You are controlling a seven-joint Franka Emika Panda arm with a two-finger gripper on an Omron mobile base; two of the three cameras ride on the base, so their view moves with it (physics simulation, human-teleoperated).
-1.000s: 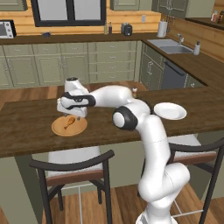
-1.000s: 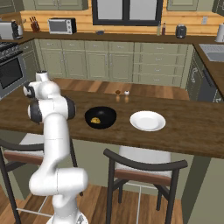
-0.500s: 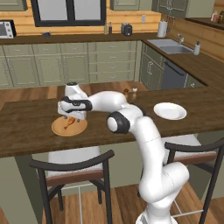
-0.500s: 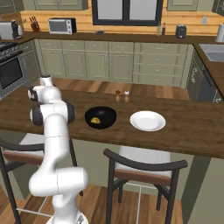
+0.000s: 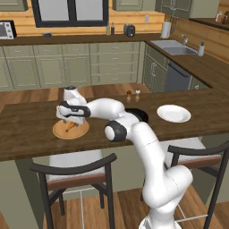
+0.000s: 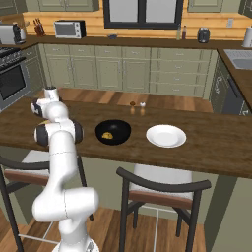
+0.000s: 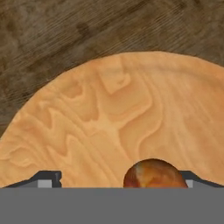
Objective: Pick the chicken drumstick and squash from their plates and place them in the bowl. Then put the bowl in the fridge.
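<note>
Tool (image 7: 116,179) spread wide astride chicken drumstick (image 7: 154,173), wooden plate (image 7: 122,113) near counter edge

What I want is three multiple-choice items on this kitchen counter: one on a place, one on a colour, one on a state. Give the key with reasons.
1. Where does the squash lie?
A. on a white plate
B. in the black bowl
C. on the bare counter

2. What colour is the plate under the chicken drumstick?
A. white
B. black
C. tan wood

3. How does the gripper stand?
A. open, low over the drumstick
B. shut on the squash
C. shut on the bowl's rim

Key: B, the yellow lump sits inside the bowl in the right base view; C, the hand view shows the wooden plate with its grain beneath the drumstick; A, the fingertips stand apart on either side of it.
</note>
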